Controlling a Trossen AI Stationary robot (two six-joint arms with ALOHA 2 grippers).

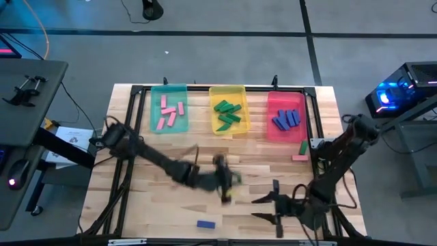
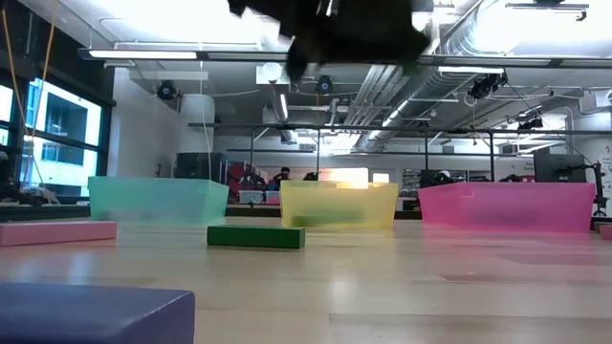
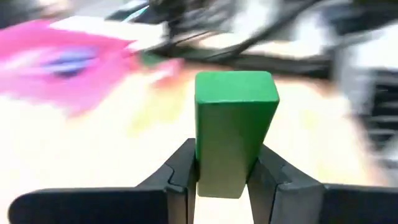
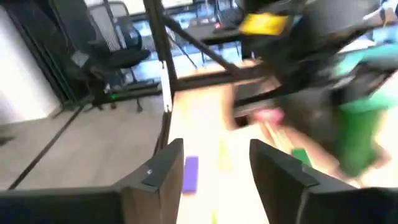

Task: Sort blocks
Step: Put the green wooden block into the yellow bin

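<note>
The left gripper [image 1: 229, 183] is hanging over the table's lower centre in the high view, gripping a green block [image 3: 234, 127] between its fingers [image 3: 180, 177]. The right gripper [image 1: 272, 207] is waiting at lower right, fingers spread and holding nothing, right of a blue block [image 1: 205, 223] near the table's bottom edge.

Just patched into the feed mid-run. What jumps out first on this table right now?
The left gripper grabs the eye: it is shut on a green block and sits blurred over the table's middle. Behind it along the far edge stand the teal tray, yellow tray and red tray, holding pink, green and blue blocks. The right gripper waits open near the front edge.
</note>
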